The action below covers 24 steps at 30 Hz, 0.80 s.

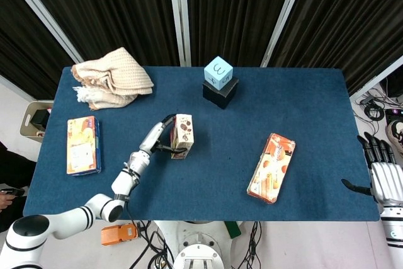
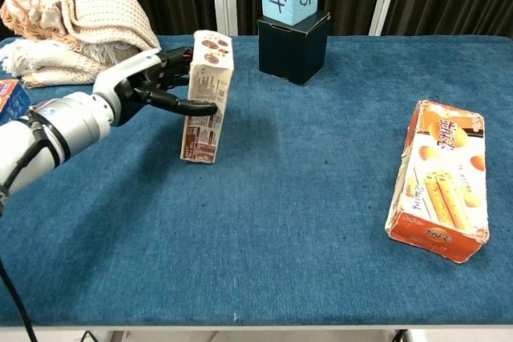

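My left hand grips a tall cream and brown snack box that stands nearly upright on the blue table, its base touching the cloth. In the head view the same box sits left of the table's middle with the left hand wrapped around its left side. My right hand hangs off the table's right edge, fingers spread, holding nothing. It does not show in the chest view.
An orange biscuit box lies flat at the right. A light blue numbered cube sits on a black box at the back. A folded beige towel lies back left; another orange box lies at the left edge.
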Motion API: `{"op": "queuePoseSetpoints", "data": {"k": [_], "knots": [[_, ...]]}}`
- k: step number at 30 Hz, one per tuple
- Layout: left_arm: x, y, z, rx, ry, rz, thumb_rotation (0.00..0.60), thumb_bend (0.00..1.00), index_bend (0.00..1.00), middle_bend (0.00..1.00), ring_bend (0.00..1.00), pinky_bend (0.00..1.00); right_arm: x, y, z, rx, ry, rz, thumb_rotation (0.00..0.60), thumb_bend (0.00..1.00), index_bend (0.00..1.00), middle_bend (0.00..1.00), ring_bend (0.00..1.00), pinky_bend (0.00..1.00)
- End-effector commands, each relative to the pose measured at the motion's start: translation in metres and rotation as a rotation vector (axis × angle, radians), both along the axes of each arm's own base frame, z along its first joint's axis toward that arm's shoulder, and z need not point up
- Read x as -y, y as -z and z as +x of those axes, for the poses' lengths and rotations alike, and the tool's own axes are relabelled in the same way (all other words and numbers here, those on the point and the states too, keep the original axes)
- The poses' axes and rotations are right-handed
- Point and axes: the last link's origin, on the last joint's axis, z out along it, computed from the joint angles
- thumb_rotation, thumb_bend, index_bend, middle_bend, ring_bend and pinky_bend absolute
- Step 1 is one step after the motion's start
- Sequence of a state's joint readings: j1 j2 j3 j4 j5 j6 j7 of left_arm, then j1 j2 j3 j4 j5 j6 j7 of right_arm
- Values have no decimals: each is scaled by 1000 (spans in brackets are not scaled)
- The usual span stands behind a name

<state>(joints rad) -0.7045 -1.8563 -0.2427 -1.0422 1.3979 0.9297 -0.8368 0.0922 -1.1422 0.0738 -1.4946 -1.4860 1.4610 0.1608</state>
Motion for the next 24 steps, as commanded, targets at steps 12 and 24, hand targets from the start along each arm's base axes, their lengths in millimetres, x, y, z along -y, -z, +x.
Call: {"op": "queuePoseSetpoints", "data": {"k": [12, 24], "knots": [[2, -40, -10, -158, 109, 55, 600, 0, 0, 0, 0, 0, 2, 1, 0, 8, -6, 4, 600, 86, 0, 0, 0, 0], [16, -116, 21, -499, 233, 100, 600, 0, 0, 0, 0, 0, 4, 1, -2, 10, -3, 6, 600, 86, 0, 0, 0, 0]]}}
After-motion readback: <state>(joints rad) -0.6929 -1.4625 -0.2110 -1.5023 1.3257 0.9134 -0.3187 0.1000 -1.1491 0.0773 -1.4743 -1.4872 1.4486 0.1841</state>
